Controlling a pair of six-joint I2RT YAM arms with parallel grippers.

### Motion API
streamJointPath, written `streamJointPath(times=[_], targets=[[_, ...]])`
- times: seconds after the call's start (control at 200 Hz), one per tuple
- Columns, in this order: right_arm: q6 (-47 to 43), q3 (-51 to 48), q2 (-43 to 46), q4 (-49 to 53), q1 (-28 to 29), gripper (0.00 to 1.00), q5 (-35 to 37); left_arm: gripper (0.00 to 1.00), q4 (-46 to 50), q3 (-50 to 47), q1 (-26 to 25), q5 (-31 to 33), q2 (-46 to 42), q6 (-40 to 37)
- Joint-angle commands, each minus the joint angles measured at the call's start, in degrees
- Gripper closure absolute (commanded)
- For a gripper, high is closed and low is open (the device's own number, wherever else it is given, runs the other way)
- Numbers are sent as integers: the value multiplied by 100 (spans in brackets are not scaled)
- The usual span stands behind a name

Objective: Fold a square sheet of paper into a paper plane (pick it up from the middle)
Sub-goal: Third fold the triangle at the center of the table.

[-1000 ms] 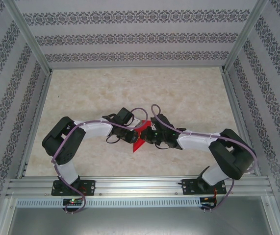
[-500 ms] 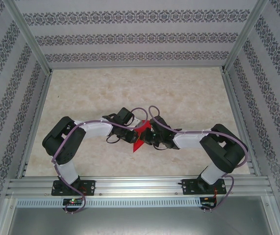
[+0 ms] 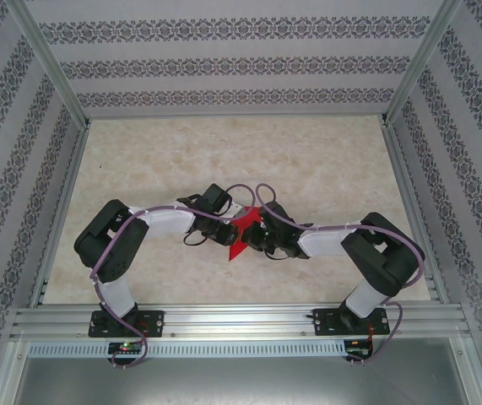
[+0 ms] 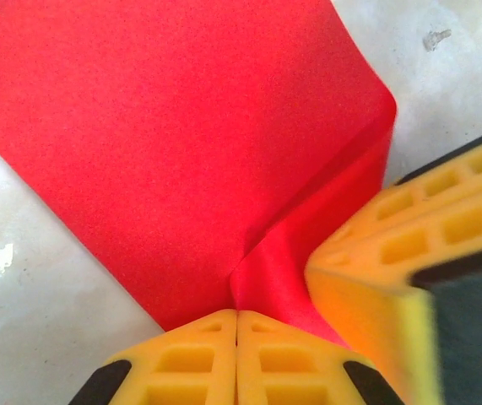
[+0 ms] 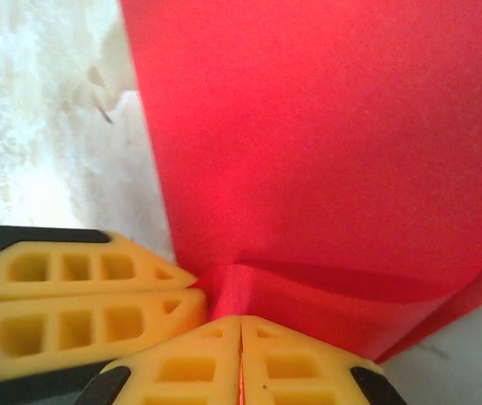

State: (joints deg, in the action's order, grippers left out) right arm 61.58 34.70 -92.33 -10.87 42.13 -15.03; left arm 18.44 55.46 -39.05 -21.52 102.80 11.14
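Tip to tip, the left gripper (image 4: 237, 316) and the right gripper (image 5: 241, 321) each had its jaws pressed together, pinching the creased square sheet of paper (image 3: 239, 238), which spread beyond them over the middle of the marbled table (image 3: 224, 152).

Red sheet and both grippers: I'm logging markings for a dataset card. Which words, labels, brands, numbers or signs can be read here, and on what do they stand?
No text can be read anywhere.
red sheet of paper: plain, unmarked.
left gripper and right gripper: bare yellow fingers, no lettering.
walls: bands of ornament only, no letters.
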Motion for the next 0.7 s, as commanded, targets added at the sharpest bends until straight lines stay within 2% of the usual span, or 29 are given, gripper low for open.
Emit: streamJointPath(times=[0.0,0.335,0.46,0.525,0.694], targets=[[-209,46,359,171,-244,91,78,92,213,13,2,171,244,-113],[-372,-3,-228,50,-571,91,-32,93,228,35,2,152,248,-112],[-408,108,-415,707,-516,92,289,93,244,39,2,172,231,-112],[-471,135,-408,922,-489,93,462,93,248,31,2,177,223,-120],[-579,184,48,788,-567,91,198,93,266,22,2,223,222,-124]])
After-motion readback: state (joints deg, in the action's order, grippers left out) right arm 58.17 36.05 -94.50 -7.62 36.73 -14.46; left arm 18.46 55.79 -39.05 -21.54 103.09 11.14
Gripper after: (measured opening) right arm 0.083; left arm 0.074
